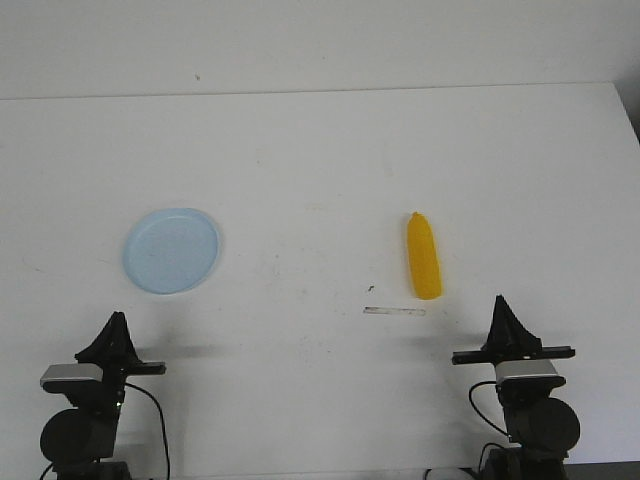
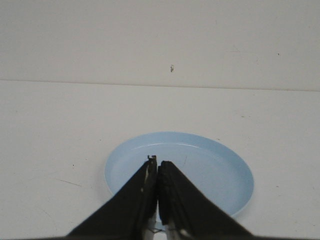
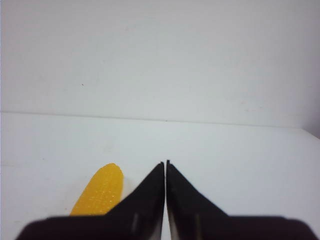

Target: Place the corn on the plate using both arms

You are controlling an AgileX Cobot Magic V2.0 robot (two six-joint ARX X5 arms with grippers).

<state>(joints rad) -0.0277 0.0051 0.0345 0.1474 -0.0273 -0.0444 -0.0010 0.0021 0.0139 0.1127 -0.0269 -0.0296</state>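
Observation:
The yellow-orange corn (image 1: 424, 256) lies on the white table right of centre, its tapered end pointing away from me; the right wrist view shows the corn (image 3: 99, 191) beside the fingers. The pale blue plate (image 1: 172, 250) rests empty on the left, and the plate (image 2: 210, 165) fills the left wrist view beyond the fingers. My left gripper (image 1: 117, 318) sits shut at the near left, just short of the plate, holding nothing (image 2: 157, 161). My right gripper (image 1: 499, 300) is shut and empty at the near right, to the right of and nearer than the corn (image 3: 165, 162).
A thin strip of clear tape (image 1: 394, 311) lies on the table just in front of the corn. The table's far edge (image 1: 320, 92) meets a plain white wall. Its right edge (image 1: 628, 120) shows at the far right.

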